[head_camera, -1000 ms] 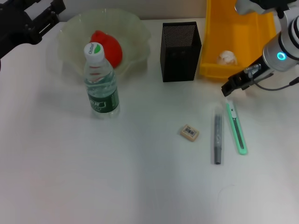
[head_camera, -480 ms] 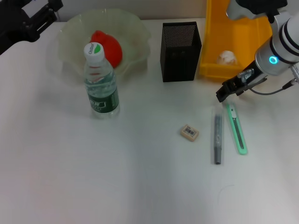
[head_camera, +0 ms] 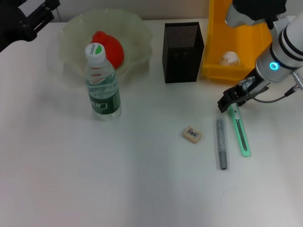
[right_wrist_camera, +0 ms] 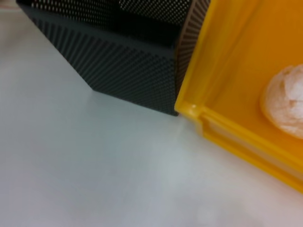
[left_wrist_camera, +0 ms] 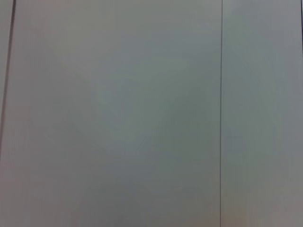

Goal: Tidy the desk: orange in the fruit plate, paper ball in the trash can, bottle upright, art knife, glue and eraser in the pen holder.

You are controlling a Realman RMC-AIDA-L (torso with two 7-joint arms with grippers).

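Note:
The orange (head_camera: 108, 47) lies in the pale green fruit plate (head_camera: 71, 28) at the back left. In front of it the bottle (head_camera: 102, 85) stands upright. The black mesh pen holder (head_camera: 183, 52) (right_wrist_camera: 132, 61) stands beside the yellow trash can (head_camera: 215, 42) (right_wrist_camera: 222, 71), which holds the paper ball (head_camera: 229, 57) (right_wrist_camera: 286, 99). On the desk (head_camera: 142, 179) lie the eraser (head_camera: 192, 134), the grey glue (head_camera: 221, 143) and the mint art knife (head_camera: 240, 132). My right gripper (head_camera: 228, 102) hovers low over the knife's far end, next to the glue's tip. My left gripper (head_camera: 33, 19) is parked at the back left corner.
The left wrist view shows only a plain pale surface. Bare tabletop stretches across the whole front and the left side. The trash can wall and the pen holder stand close behind my right gripper.
My right gripper has come down and leftward from the trash can's front to the far end of the knife. The glue has slid slightly toward the front. The left arm has drawn back a little.

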